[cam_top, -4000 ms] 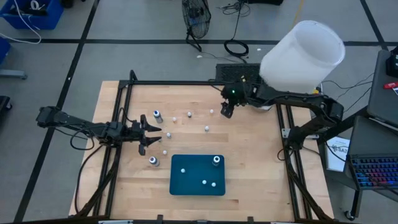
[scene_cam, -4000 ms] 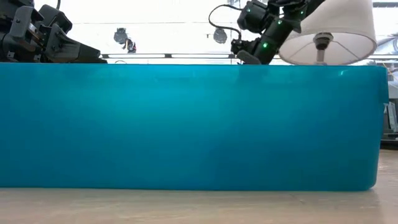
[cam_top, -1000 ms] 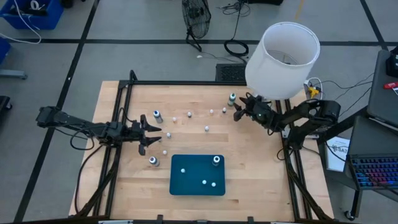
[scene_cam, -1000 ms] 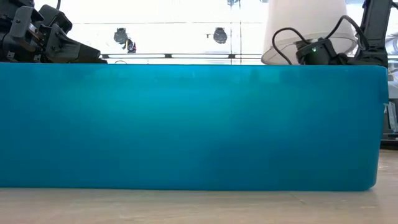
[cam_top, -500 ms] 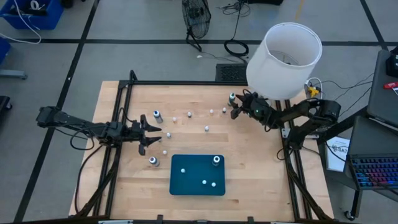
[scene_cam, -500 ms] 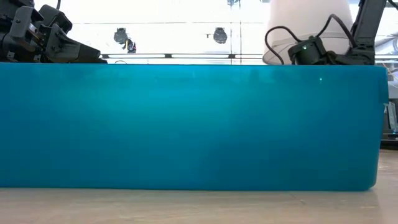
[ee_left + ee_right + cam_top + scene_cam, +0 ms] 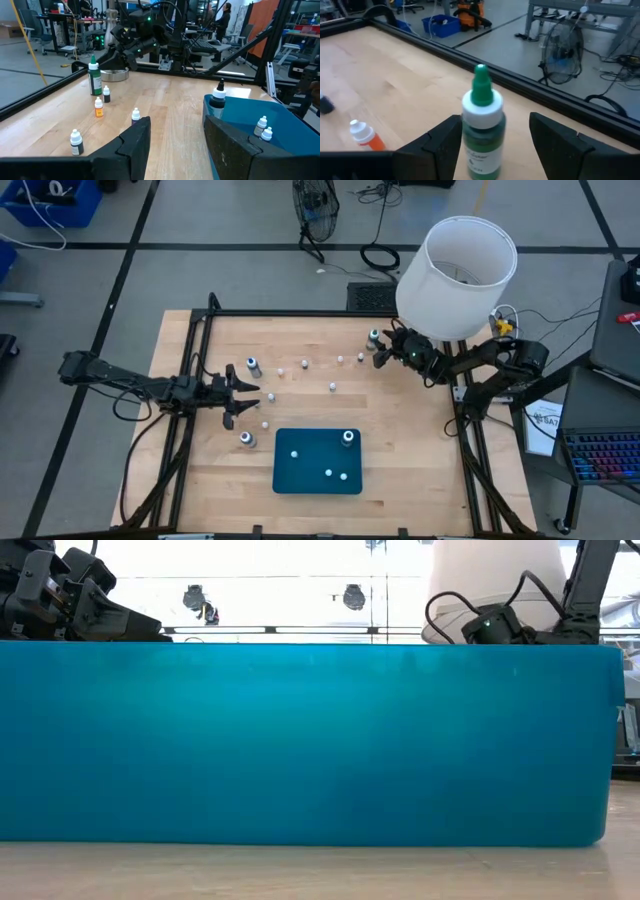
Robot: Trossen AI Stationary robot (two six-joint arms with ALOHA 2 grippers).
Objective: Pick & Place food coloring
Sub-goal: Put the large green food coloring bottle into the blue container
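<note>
Your right tool (image 7: 378, 352) sits low at the far right of the desk (image 7: 400, 440), its two fingers spread on either side of a green food coloring bottle (image 7: 481, 134) with a white collar and green tip. The bottle stands upright between the fingers (image 7: 555, 137), with a gap showing only on the right; nothing is gripped. From above, the same bottle (image 7: 374, 336) stands just on the far side of the tool, to the left of the big white lampshade (image 7: 457, 275). Dark print shows on the bottle's label, but it is too blurred to read. A small orange bottle with a white cap (image 7: 365, 136) lies to one side of it on the wood.

Your left tool (image 7: 240, 396) waits over the left half of the desk, fingers parted and empty. Small white-capped bottles stand scattered ahead of it: one (image 7: 135, 115) just beyond its fingertips, an orange one (image 7: 99, 107) a little farther, another (image 7: 75, 142) off to the side.

The dark-blue tray (image 7: 300, 475) lies at the near middle of the desk and already holds several bottles, among them a larger dark one with a pale cap (image 7: 348, 437) in its far right corner. The tray's wall (image 7: 300, 740) fills the low view.
</note>
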